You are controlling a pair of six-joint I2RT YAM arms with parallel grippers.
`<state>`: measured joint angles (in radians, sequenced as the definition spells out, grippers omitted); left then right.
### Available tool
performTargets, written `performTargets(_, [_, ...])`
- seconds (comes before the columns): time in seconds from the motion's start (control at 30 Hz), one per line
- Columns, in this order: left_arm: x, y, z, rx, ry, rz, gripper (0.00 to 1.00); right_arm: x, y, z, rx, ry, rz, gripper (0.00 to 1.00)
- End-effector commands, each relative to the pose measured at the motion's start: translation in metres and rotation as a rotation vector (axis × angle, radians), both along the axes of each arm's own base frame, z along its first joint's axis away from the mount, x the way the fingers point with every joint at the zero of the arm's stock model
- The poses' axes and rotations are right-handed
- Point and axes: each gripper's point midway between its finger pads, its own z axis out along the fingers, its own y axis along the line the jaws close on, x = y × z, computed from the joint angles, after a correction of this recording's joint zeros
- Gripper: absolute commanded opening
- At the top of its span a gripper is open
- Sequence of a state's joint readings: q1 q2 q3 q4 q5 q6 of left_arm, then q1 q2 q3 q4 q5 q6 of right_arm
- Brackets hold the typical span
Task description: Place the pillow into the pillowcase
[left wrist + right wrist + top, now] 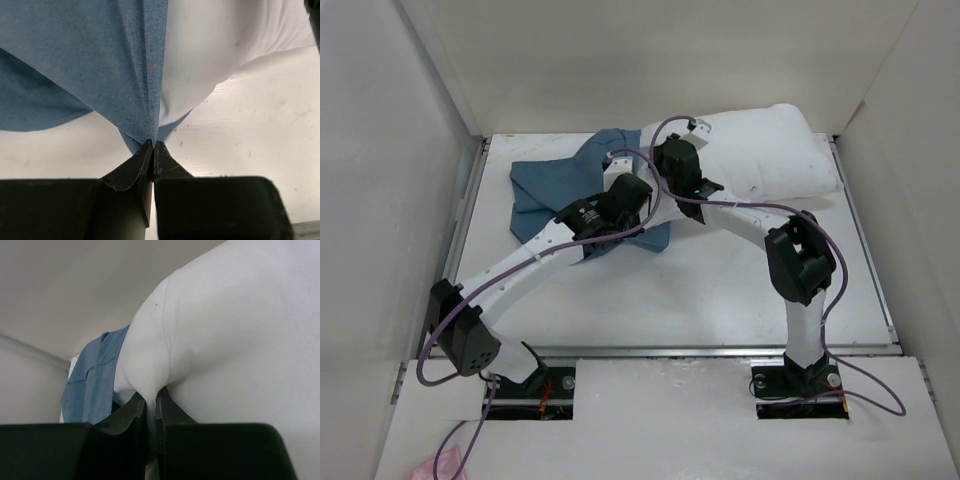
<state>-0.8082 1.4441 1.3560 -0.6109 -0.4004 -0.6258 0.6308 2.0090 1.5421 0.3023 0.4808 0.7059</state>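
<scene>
The white pillow (770, 155) lies at the back right of the table, its left end raised. The blue pillowcase (550, 185) sprawls at the back left, bunched toward the pillow's left end. My left gripper (625, 190) is shut on a fold of the pillowcase (125, 65), which stretches up from its fingertips (147, 147), with the pillow (210, 50) right beside the cloth. My right gripper (680, 160) is shut on a pinch of the pillow (240, 330); white fabric is squeezed between its fingers (135, 407). Blue pillowcase (92, 380) hangs behind to the left.
White walls (400, 150) enclose the table on the left, back and right. A metal rail (720, 350) runs along the table's near edge. Purple cables (660, 135) loop over both arms.
</scene>
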Motion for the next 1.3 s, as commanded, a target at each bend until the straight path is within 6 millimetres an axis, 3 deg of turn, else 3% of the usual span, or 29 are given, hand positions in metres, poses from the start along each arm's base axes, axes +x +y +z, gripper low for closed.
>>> performTargets(0.0, [-0.038,-0.002,0.008,-0.020,0.072,-0.095,0.00,0.033,-0.041,0.079,0.189,-0.168,-0.117,0.00])
performTargets(0.07, [-0.034,-0.013,0.022,-0.063,0.043,-0.137,0.00,0.031,-0.035,0.080,0.219,-0.164,-0.109,0.00])
performTargets(0.2, [-0.031,-0.053,0.067,-0.163,-0.025,-0.305,0.00,0.033,-0.016,0.060,0.271,-0.135,-0.100,0.00])
performTargets(0.3, [-0.026,-0.058,0.082,-0.181,-0.062,-0.316,0.00,0.026,0.001,0.060,0.310,-0.110,-0.061,0.00])
performTargets(0.4, [0.000,-0.064,0.093,-0.175,-0.140,-0.280,0.00,-0.003,0.022,0.067,0.325,-0.131,-0.004,0.00])
performTargets(0.43, [0.016,-0.065,0.084,-0.163,-0.130,-0.253,0.00,-0.016,0.021,0.040,0.297,-0.095,-0.008,0.00])
performTargets(0.47, [0.030,-0.065,0.094,-0.178,-0.155,-0.218,0.00,-0.029,0.019,0.060,0.337,-0.143,0.001,0.00])
performTargets(0.5, [0.038,-0.066,0.092,-0.183,-0.149,-0.198,0.00,-0.039,0.020,0.057,0.359,-0.143,0.012,0.00])
performTargets(0.53, [0.046,-0.067,0.091,-0.189,-0.145,-0.180,0.00,-0.056,0.021,0.030,0.344,-0.104,0.021,0.00])
performTargets(0.57, [0.061,-0.067,0.085,-0.183,-0.130,-0.151,0.00,-0.068,0.022,0.039,0.373,-0.115,0.051,0.00])
performTargets(0.63, [0.063,-0.077,0.080,-0.204,-0.100,-0.186,0.00,-0.090,0.037,0.034,0.407,-0.101,0.147,0.00])
performTargets(0.7, [0.068,-0.074,0.077,-0.192,-0.085,-0.173,0.00,-0.102,0.039,0.002,0.355,-0.047,0.175,0.05])
performTargets(0.73, [0.070,-0.067,0.078,-0.169,-0.091,-0.147,0.01,-0.105,0.039,-0.004,0.338,-0.023,0.186,0.12])
performTargets(0.77, [0.073,-0.059,0.075,-0.155,-0.084,-0.110,0.22,-0.105,0.036,-0.015,0.311,0.007,0.167,0.19])
performTargets(0.8, [0.067,-0.049,0.078,-0.147,-0.085,-0.082,0.35,-0.108,0.031,-0.015,0.293,0.025,0.155,0.39])
performTargets(0.83, [0.069,-0.038,0.080,-0.128,-0.107,-0.036,0.48,-0.112,0.026,-0.030,0.227,0.080,0.149,0.52])
performTargets(0.87, [0.065,-0.029,0.080,-0.114,-0.108,-0.010,0.62,-0.113,0.019,-0.033,0.193,0.092,0.123,0.65])
performTargets(0.9, [0.059,-0.018,0.090,-0.123,-0.135,0.015,0.85,-0.115,0.017,-0.027,0.164,0.094,0.127,0.74])
performTargets(0.93, [0.058,-0.002,0.079,-0.094,-0.126,0.076,0.96,-0.118,0.008,-0.022,0.093,0.101,0.118,0.85])
performTargets(0.97, [0.054,0.014,0.078,-0.096,-0.129,0.119,1.00,-0.122,-0.007,-0.018,0.056,0.126,0.072,0.94])
performTargets(1.0, [0.055,0.017,0.078,-0.086,-0.138,0.133,1.00,-0.121,-0.010,-0.018,0.052,0.122,0.052,0.94])
performTargets(1.03, [0.057,0.036,0.075,-0.078,-0.140,0.185,1.00,-0.124,-0.018,-0.008,0.036,0.112,0.035,0.95])
performTargets(1.07, [0.061,0.043,0.076,-0.076,-0.147,0.217,1.00,-0.128,-0.028,-0.015,-0.018,0.132,0.019,0.95])
performTargets(1.1, [0.066,0.051,0.073,-0.074,-0.148,0.239,1.00,-0.129,-0.033,-0.008,-0.033,0.114,0.008,0.95])
performTargets(1.17, [0.083,0.071,0.072,-0.059,-0.154,0.294,1.00,-0.133,-0.046,-0.009,-0.089,0.116,0.007,0.96])
performTargets(1.23, [0.099,0.076,0.071,-0.035,-0.147,0.286,1.00,-0.132,-0.050,-0.006,-0.128,0.105,0.020,0.96])
performTargets(1.27, [0.115,0.078,0.070,-0.015,-0.145,0.295,1.00,-0.132,-0.051,0.004,-0.142,0.083,0.026,0.96])
